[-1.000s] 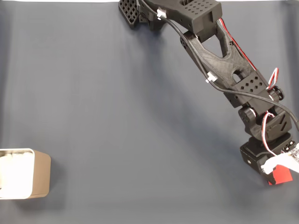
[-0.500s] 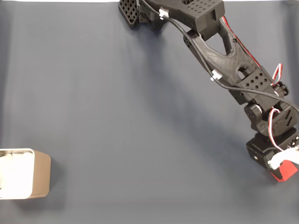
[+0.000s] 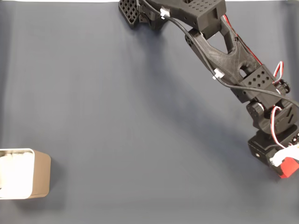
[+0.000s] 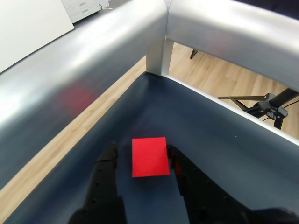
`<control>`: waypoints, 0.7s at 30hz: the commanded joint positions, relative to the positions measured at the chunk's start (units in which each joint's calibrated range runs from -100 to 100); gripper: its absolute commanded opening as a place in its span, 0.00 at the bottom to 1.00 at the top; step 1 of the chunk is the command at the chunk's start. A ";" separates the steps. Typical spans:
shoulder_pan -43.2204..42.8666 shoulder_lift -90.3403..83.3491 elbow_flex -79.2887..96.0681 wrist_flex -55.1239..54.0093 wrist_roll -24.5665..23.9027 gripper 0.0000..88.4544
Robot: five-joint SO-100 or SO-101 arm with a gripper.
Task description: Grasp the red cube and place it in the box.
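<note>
In the wrist view, nearest the camera, the two black fingers of the gripper rise from the bottom edge, one at about 7 o'clock and the other at about 5 o'clock. Between their tips lies the red cube, its flat top face showing, resting on the dark blue mat. The right-hand finger touches the cube's edge; on the left a thin strip of mat shows between finger and cube, so I cannot tell whether the pincer has clenched on it or merely brackets it. Beyond the cube the mat runs up to a corner of silvery metal rail at 12 o'clock, with wooden floor past it and a black stand at 3 o'clock.

In the fixed view, the black arm reaches from the top edge down to 4 o'clock, where the cube peeks out beneath the gripper by the right edge. The box sits at 8 o'clock against the left edge, white interior showing, well apart from the cube.
</note>
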 commanded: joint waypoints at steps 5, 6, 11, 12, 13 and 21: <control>0.02 -5.79 2.95 -0.37 0.88 0.23; 0.09 -6.05 3.32 -0.37 0.93 0.22; 0.09 -7.26 4.78 -0.37 1.32 0.17; 0.16 -7.35 4.87 -0.37 1.42 0.16; 0.16 -7.61 5.05 -0.37 1.47 0.15; 0.16 -9.17 5.78 -0.37 1.47 0.11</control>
